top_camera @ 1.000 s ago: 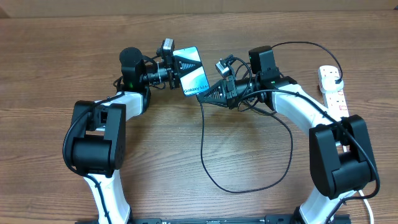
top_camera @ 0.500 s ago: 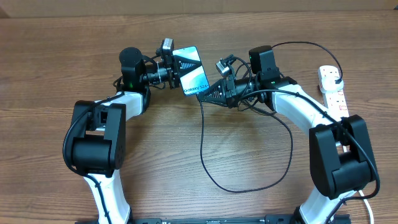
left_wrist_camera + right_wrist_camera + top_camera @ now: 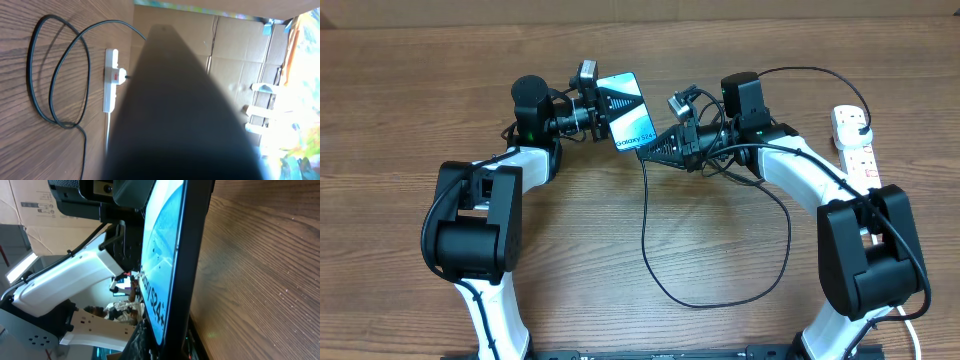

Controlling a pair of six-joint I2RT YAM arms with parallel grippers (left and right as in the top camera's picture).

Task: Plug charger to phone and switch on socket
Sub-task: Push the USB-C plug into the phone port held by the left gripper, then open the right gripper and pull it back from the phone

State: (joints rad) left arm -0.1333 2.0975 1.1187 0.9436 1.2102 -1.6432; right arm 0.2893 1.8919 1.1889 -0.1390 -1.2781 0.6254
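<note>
Jaws of the left gripper clamp the phone, long axis slanting front-to-back, lettered end toward the right gripper, whose jaws pinch the charger.

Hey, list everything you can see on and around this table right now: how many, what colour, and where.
phone: one, black edges, light blue screen, gripped at upper middle of the overhead view.
charger cable: one, black, from the phone's lower edge, looping over the table.
power strip: one, white with red marks, right edge of the table, white plug in it.
table: one, brown wood.
cardboard boxes: several, brown, background of the left wrist view.
left pincer: one, black, shut on the phone.
right pincer: one, black, holding the cable end.
</note>
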